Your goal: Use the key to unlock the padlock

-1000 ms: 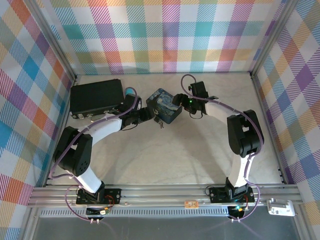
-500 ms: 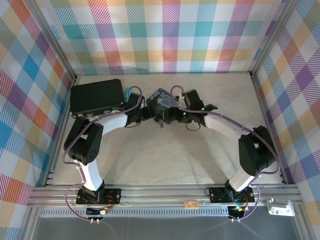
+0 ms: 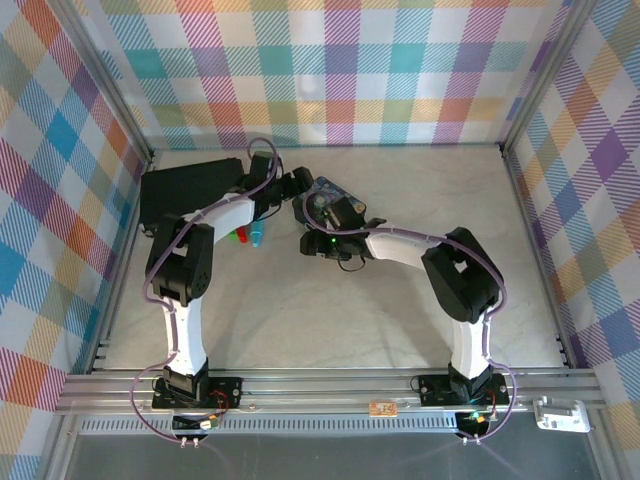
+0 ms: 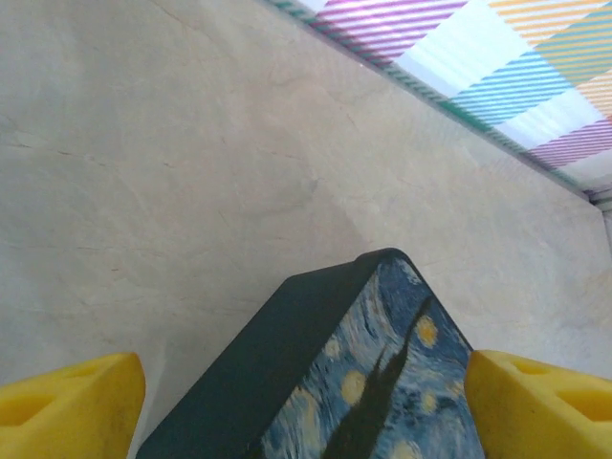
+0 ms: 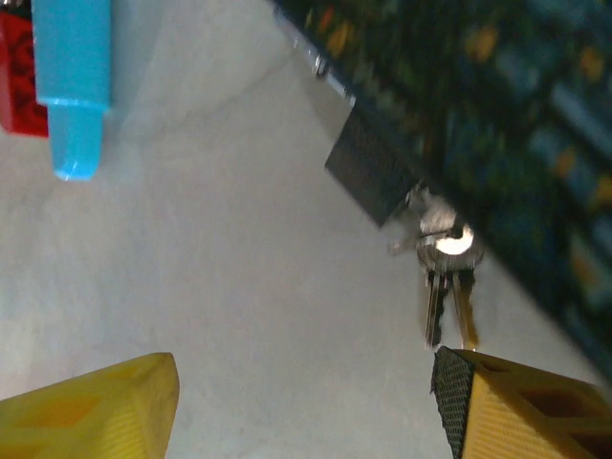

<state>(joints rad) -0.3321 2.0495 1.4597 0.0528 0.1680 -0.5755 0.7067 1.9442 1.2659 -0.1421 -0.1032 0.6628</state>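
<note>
Since the earlier frame the box [image 3: 326, 189] has stayed about where it was, while the left hand has moved up the frame and the right hand down.

Top view: the left hand [image 3: 292, 186] sits at the box's left side, near the black case [image 3: 190, 192]. The right hand [image 3: 313, 236] is just below the box.

Left wrist: the hand is wide, straddling a box corner, probably to steady it, with bare bench [image 4: 191, 143] beyond.

Right wrist: the hand is wide and empty. The padlock [image 5: 373, 172] hangs at the box's edge mid-frame, the key [image 5: 435, 306] dangling beneath. Open bench runs left to the blue cylinder [image 5: 72, 76].

The key [image 5: 436, 304] is shiny metal, the padlock [image 5: 369, 174] matt dark, the table [image 5: 210, 287] smooth and stone-like.
</note>
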